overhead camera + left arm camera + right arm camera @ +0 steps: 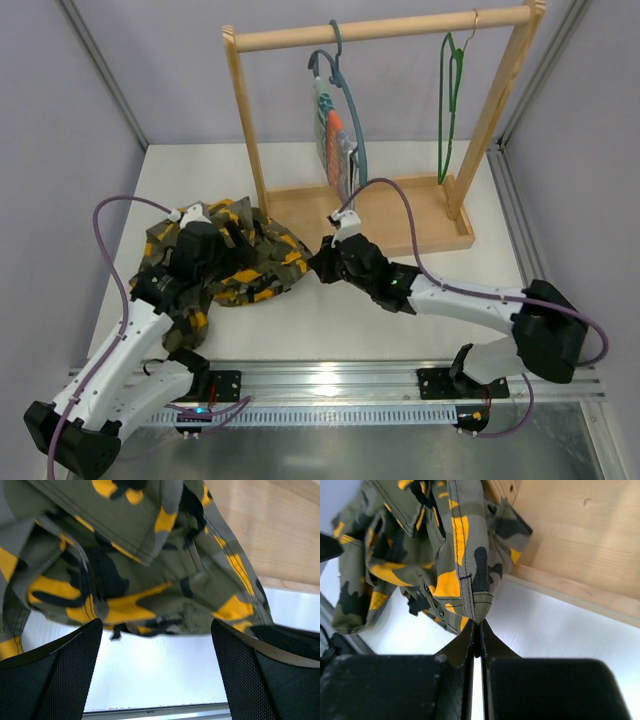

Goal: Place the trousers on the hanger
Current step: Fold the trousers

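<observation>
The camouflage trousers (245, 268) are lying in a crumpled heap on the left part of the white desk (330, 320), with their right edge reaching the left end of the base of the wooden rack (440, 225). The right gripper (479, 629) is pinching a hem corner at the heap's right edge, its jaws pressed together on the fabric. The left gripper (156, 630) is hovering at the heap's left side with its jaws standing wide apart, the cloth lying just beyond them. The green wire hanger (452, 95) is hanging from the rack's rail at the far right, well apart from the trousers. A blue-grey hanger (345, 110) carrying a striped cloth (333, 140) is hanging to its left.
</observation>
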Motion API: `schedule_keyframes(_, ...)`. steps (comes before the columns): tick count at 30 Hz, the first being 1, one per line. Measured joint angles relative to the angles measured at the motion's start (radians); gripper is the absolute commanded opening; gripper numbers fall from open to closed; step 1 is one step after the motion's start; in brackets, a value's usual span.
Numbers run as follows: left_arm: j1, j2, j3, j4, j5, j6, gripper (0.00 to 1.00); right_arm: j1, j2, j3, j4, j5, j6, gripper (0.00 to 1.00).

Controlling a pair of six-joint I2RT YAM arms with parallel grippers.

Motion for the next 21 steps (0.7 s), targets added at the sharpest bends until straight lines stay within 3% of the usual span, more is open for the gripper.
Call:
schedule_keyframes(10, 0.0, 0.004, 0.042, -0.005, -0.034, -0.025, 0.89, 0.008, -0.467, -0.243, -0.286, 0.092, 0.021, 0.04)
schedule_keyframes(21, 0.0, 0.175, -0.061, 0.086, 0.123, -0.019, 0.88, 0.008, -0.737, -0.333, -0.435, 0.098, 0.032, 0.04)
